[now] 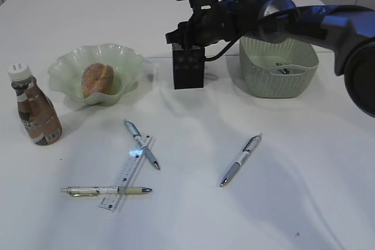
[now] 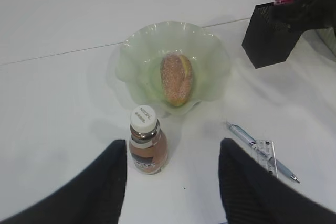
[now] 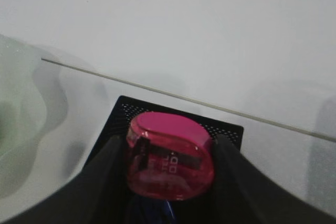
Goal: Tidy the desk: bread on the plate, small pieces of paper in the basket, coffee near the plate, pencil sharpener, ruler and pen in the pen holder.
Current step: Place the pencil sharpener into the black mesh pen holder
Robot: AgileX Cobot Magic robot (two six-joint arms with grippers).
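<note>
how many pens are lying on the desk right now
3. One blue-grey pen lies partly on the ruler, a pale green pen crosses the ruler's lower end, and another blue-grey pen lies alone to the right. The pen holder may hide more.

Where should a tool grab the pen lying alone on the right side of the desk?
Take the pen at mid-barrel, coming straight down, fingers closing across its width. It lies flat and slanted on the desk, tip toward the camera, clip end away, with bare surface on both sides, so nothing blocks either finger.
</note>
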